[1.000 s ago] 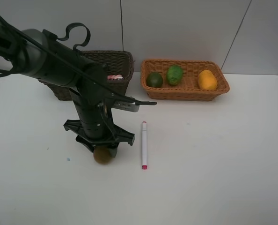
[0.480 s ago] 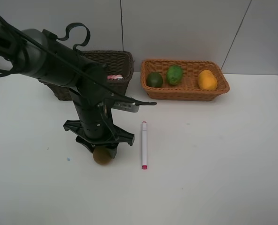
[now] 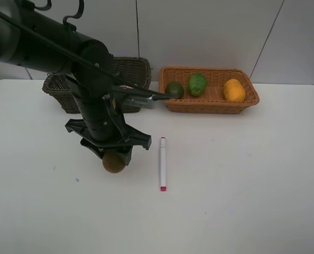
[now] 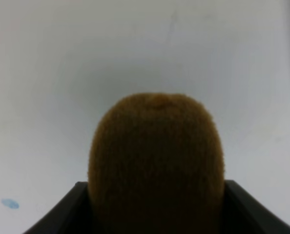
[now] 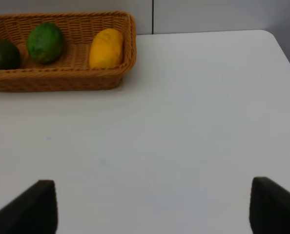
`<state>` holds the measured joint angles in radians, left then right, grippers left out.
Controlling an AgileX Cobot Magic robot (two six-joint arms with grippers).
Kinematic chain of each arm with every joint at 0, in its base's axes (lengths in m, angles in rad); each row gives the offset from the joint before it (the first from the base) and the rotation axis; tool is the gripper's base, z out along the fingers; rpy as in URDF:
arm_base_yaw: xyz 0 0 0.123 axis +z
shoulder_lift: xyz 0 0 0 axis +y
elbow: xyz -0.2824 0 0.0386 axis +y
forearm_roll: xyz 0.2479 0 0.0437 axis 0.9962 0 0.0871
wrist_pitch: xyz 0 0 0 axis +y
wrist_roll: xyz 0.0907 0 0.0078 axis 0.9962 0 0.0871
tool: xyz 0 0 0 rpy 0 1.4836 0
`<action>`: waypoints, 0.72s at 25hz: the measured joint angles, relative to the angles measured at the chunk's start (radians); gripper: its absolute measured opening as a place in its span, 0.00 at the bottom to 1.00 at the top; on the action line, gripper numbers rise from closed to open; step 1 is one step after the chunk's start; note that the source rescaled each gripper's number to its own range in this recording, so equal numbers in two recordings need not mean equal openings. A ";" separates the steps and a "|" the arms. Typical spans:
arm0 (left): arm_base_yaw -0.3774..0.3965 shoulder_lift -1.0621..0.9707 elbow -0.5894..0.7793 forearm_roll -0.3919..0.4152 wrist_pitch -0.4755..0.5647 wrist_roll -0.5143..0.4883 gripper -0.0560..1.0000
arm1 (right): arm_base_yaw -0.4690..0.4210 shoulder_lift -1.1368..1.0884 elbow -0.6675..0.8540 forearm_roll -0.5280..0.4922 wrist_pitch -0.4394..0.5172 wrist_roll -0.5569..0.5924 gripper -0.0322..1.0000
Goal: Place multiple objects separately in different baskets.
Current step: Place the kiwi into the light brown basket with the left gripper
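My left gripper is shut on the brown kiwi, holding it just above the table; the kiwi fills the left wrist view between the dark fingers. The white-pink marker lies on the table right of the kiwi. The light orange basket holds a dark green fruit, a lighter green fruit and the orange mango. The dark brown basket stands behind the left arm, something pink showing inside. My right gripper is open over bare table, out of the exterior high view.
In the right wrist view the light basket sits far off with the mango and green fruit. The left arm's bulk covers part of the dark basket. A small blue speck marks the table.
The left arm has risen, lifting the kiwi off the table. The marker and the baskets have not moved.
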<state>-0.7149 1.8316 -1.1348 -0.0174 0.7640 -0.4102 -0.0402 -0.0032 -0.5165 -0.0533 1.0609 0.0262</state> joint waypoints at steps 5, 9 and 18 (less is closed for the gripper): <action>0.000 -0.070 -0.090 0.017 0.116 0.000 0.58 | 0.000 0.000 0.000 0.000 0.000 0.000 0.98; 0.000 -0.100 -0.187 0.017 0.195 0.022 0.58 | 0.000 0.000 0.000 0.000 0.000 0.000 0.98; 0.000 -0.109 -0.429 0.034 0.210 0.103 0.58 | 0.000 0.000 0.000 0.000 0.000 0.000 0.98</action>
<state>-0.7149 1.7227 -1.5641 0.0166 0.9736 -0.3069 -0.0402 -0.0032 -0.5165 -0.0533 1.0609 0.0262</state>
